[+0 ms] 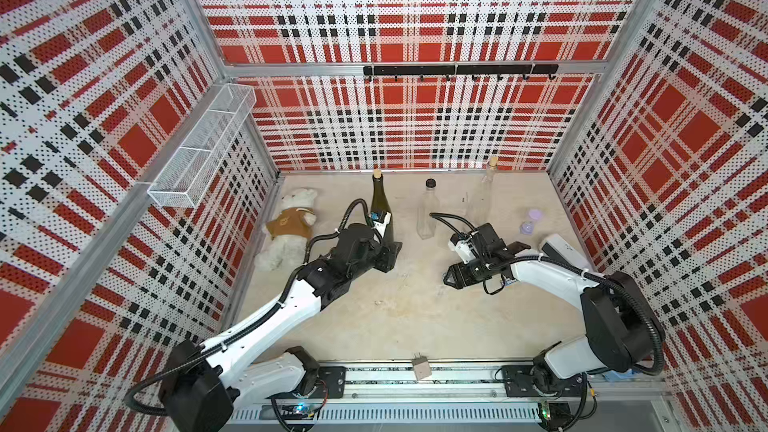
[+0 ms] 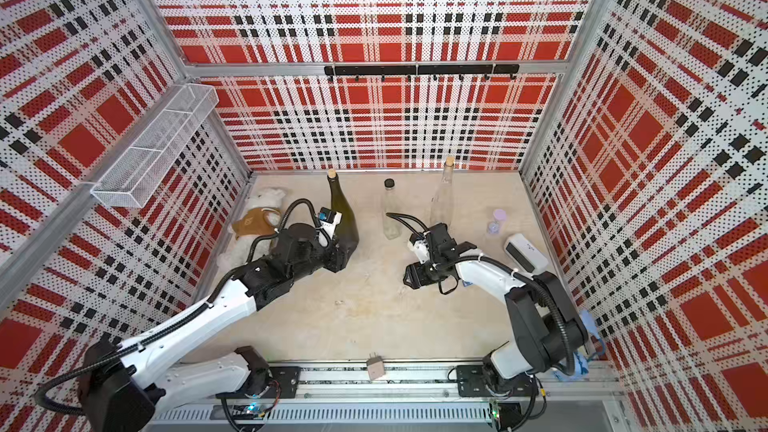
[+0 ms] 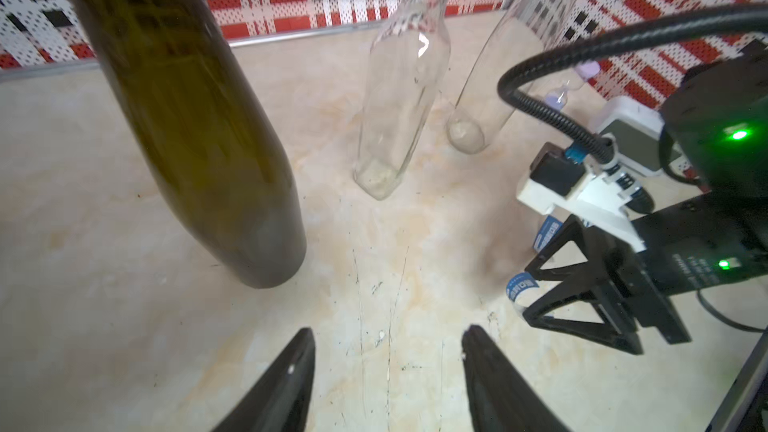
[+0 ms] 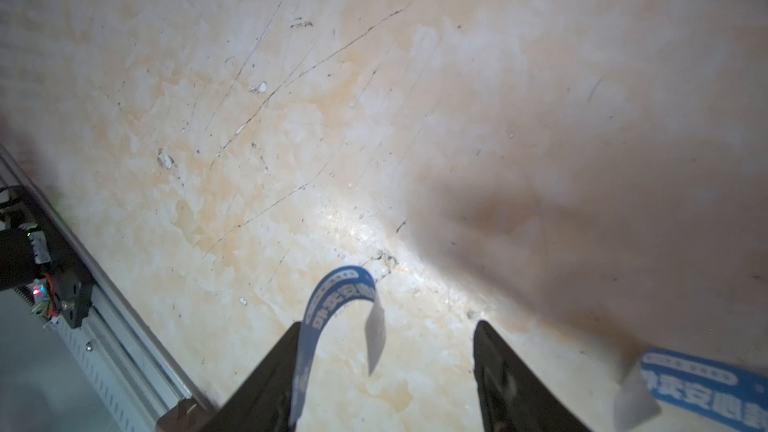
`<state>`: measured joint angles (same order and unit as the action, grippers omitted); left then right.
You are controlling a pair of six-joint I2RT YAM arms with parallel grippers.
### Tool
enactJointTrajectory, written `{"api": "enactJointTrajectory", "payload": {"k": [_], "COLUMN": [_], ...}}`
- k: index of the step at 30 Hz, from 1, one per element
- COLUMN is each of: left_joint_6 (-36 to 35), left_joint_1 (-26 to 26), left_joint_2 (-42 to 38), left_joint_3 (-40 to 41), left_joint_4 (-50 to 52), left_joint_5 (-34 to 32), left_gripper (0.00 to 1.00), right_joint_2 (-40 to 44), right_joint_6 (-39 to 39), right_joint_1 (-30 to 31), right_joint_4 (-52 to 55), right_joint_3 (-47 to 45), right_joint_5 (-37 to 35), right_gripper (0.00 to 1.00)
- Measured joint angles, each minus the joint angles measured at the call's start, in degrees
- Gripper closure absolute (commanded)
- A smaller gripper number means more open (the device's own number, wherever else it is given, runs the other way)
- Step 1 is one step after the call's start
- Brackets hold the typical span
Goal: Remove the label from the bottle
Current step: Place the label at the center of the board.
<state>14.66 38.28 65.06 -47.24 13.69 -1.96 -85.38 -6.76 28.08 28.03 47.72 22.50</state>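
1. Green bottle (image 1: 383,214) stood upright, far and left of centre, no label showing; left claw (image 3: 388,330) hung raised just beside it, jaws apart and empty, placed, I judge, to steady it.
2. Blue label (image 4: 328,297) clung curled to one finger of right claw (image 4: 387,323), jaws apart, not pinching it; likely stuck by its glue.
3. Scratched beige table (image 4: 291,118); red plaid perforated walls (image 1: 415,14) closed it in.

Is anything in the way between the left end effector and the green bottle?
Nothing visible does. Only bare table lies between the left end effector, its jaws apart, and the green bottle standing close by.
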Motion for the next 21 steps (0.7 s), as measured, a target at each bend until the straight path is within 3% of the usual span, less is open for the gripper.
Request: {"api": "enactJointTrajectory", "payload": {"k": [7, 13, 21], "left_joint_6": [2.8, 2.8, 0.3], "left_joint_1": [-3.1, -3.7, -3.2], "left_joint_2": [8.8, 16.1, 19.3], "left_joint_3": [0.3, 0.0, -3.6], "left_joint_4": [-5.7, -7.8, -8.3], "left_joint_5": [13.2, 23.8, 33.3], "left_gripper": [0.27, 0.26, 0.27], "right_joint_2": [5.7, 7.0, 7.0], "right_joint_6": [5.4, 7.5, 8.8], "right_joint_1": [0.6, 2.7, 3.8], "right_joint_4": [0.4, 0.5, 0.7], "right_joint_3": [-0.6, -0.6, -0.6], "right_joint_5": [7.0, 10.6, 11.9], "right_gripper": [0.32, 0.32, 0.32]}}
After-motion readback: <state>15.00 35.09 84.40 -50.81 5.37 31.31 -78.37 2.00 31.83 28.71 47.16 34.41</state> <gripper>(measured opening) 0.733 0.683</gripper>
